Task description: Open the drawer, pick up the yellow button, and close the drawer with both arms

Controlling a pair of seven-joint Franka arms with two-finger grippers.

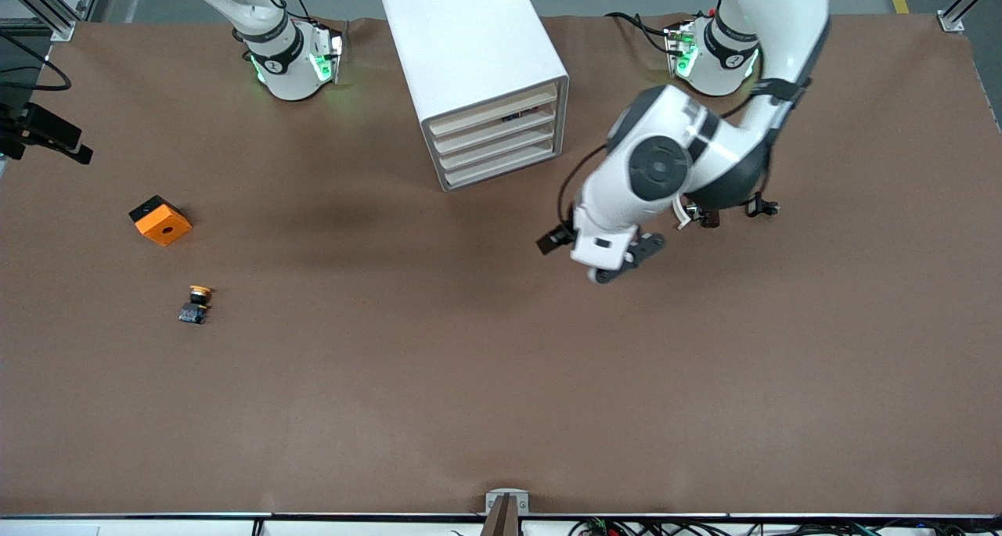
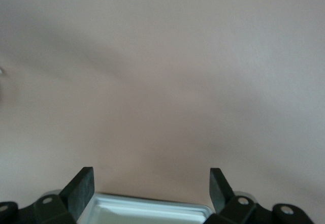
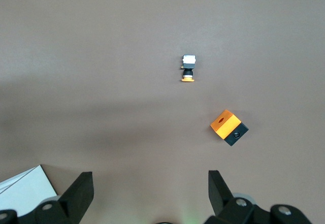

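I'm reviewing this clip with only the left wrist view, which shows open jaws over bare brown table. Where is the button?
Observer: The button lies out on the table toward the right arm's end. It is nearer to the front camera than the orange block.
Operator: What is the right arm doing?
Observer: The right gripper hangs over the table with its jaws open. The button shows in its wrist view.
Operator: And the top drawer?
Observer: The drawer looks pushed into the cabinet, like the three below it.
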